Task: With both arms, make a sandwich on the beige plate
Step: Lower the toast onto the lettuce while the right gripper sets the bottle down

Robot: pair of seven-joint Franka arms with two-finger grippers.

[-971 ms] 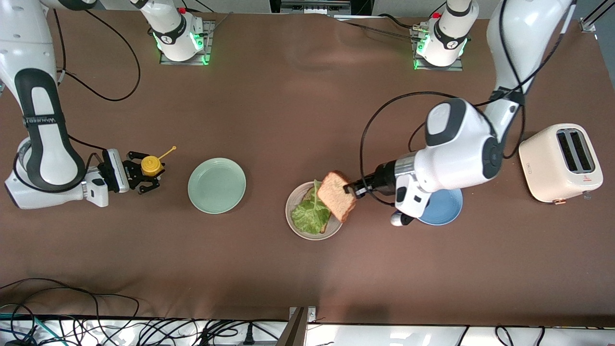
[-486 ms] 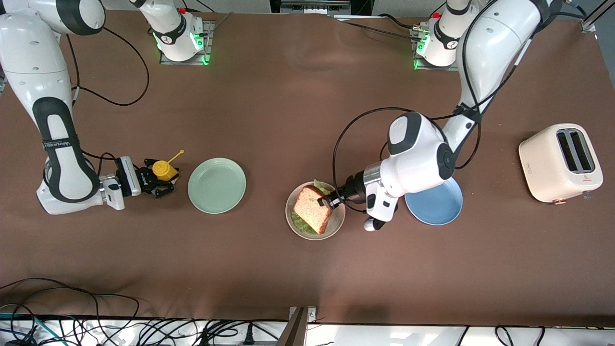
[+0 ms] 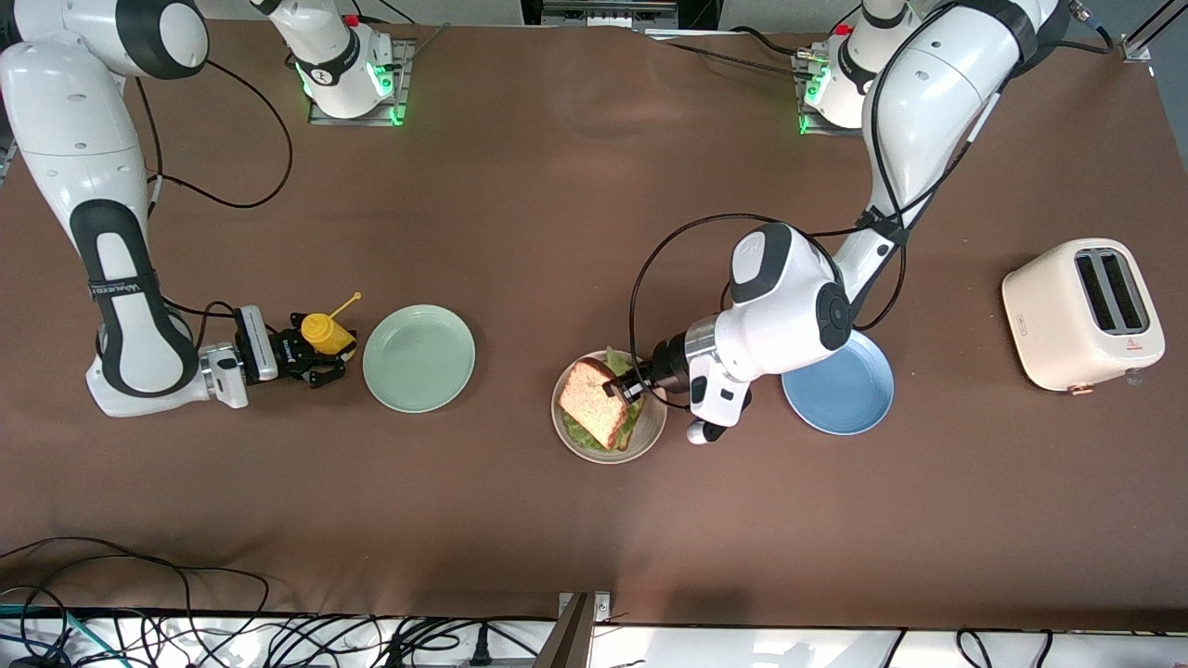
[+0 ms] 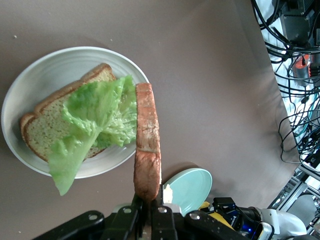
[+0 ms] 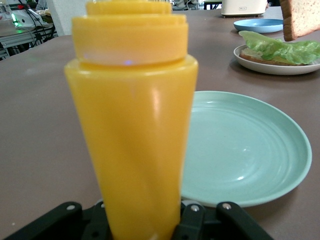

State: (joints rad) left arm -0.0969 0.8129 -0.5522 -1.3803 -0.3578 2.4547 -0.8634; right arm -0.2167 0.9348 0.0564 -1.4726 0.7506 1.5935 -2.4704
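Observation:
The beige plate (image 3: 563,419) holds a slice of brown bread (image 4: 44,125) with a ruffled green lettuce leaf (image 4: 95,112) on top. My left gripper (image 3: 625,387) is shut on the crust edge of a second bread slice (image 3: 596,404), which hangs tilted over the lettuce and plate. In the left wrist view that slice (image 4: 147,145) runs edge-on out of my gripper (image 4: 150,217). My right gripper (image 3: 311,355) is shut on an upright yellow squeeze bottle (image 3: 322,330), beside the mint-green plate. The bottle (image 5: 135,125) fills the right wrist view.
A mint-green plate (image 3: 419,357) lies between the bottle and the beige plate. A blue plate (image 3: 849,397) sits partly under the left arm's wrist. A cream toaster (image 3: 1081,315) stands at the left arm's end of the table. Cables run along the front edge.
The left gripper has carried the bread slice from the plate's edge to over the lettuce and lowered it. The right arm has brought the yellow bottle closer to the mint-green plate.

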